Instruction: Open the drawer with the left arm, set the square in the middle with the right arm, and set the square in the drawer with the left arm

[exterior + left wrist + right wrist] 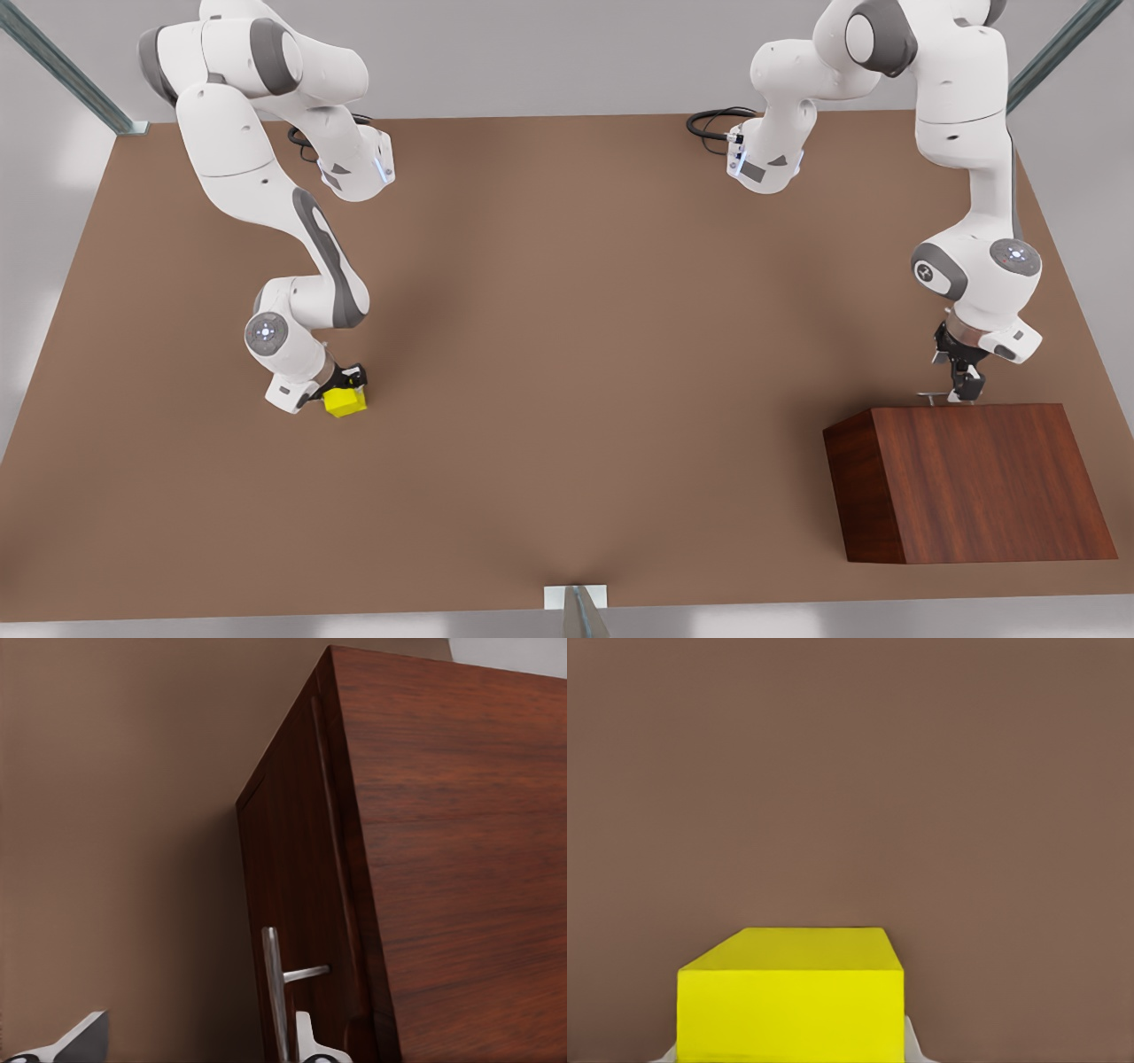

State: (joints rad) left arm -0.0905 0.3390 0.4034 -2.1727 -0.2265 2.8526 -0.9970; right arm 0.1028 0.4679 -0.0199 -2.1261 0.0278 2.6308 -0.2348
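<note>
The square [345, 402] is showing bright yellow, the wooden box [974, 483] dark reddish-brown with grain, its handle [275, 992] silver, the tabletop [576, 354] plain brown.

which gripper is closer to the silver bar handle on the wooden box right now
Left. The left gripper sits at the thin silver bar handle of the dark reddish-brown wooden box, fingers either side. The right gripper is far across the brown tabletop, at the small yellow cube.

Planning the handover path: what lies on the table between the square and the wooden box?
Nothing: in the front view, bare tabletop spans from the square to the wooden box.
</note>
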